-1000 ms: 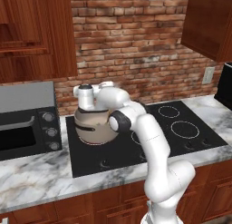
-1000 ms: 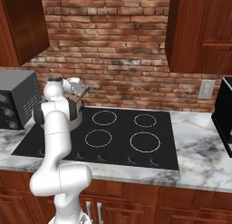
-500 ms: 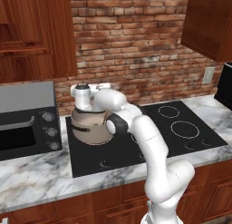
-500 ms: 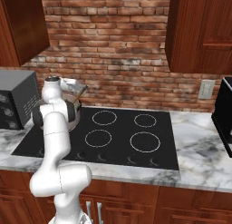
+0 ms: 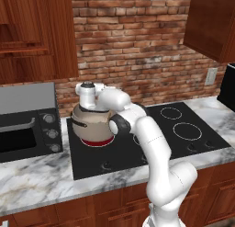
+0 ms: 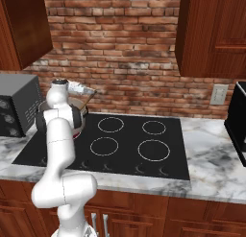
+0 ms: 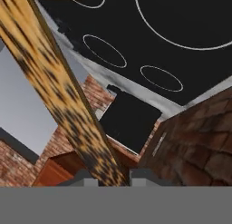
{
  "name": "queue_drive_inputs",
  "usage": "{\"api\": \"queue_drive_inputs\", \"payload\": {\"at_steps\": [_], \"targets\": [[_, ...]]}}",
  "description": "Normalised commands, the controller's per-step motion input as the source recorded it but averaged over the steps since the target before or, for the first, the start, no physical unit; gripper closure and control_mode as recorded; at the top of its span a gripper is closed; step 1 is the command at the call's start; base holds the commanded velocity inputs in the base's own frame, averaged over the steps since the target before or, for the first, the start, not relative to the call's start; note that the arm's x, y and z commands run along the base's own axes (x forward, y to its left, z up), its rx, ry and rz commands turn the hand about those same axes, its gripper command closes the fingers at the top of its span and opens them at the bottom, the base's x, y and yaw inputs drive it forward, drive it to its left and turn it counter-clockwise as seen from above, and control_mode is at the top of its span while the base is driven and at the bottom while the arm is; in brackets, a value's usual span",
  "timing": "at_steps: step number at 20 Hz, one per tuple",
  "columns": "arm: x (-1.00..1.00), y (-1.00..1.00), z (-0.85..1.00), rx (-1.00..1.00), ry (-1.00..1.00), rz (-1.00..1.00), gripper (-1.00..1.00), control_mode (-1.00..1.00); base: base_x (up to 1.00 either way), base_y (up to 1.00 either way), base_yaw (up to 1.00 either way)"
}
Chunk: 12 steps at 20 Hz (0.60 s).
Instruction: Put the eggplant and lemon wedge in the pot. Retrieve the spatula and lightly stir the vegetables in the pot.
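Nearest the bottom of the hand view, the gripper (image 7: pixel 108 177) has its two dark tips standing just either side of the spatula (image 7: pixel 54 82), with the wooden handle running between them; it reads as a narrow hold on the handle, the tips close against the wood. From there the mottled brown spatula rises as a long band toward the upper left of that frame. Behind it lies the black cooktop (image 7: pixel 181 60) with its white burner rings, then a strip of pale marble surface (image 7: pixel 113 85), and brick wall beyond.

In the left base view, the white arm reaches from lower right up to the left of centre, its hand sitting over the pot (image 5: pixel 92 125). The pot stands on the cooktop's left rear burner, a red ring showing under its base. To its left, touching nothing, is the grey microwave (image 5: pixel 25 118). What lies inside the pot I cannot tell.
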Motion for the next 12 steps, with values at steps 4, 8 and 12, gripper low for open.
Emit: {"api": "queue_drive_inputs", "payload": {"at_steps": [4,8,12], "targets": [[-0.16,-0.19,0.01,0.0,-0.3,0.0,1.0,-1.0,0.0,0.0,0.0],[-0.12,-0.19,0.12,0.02,-0.19,0.0,1.0,-1.0,0.0,0.0,0.0],[-0.27,-0.16,0.23,0.01,-0.13,0.03,1.0,-1.0,0.0,0.0,0.0]]}}
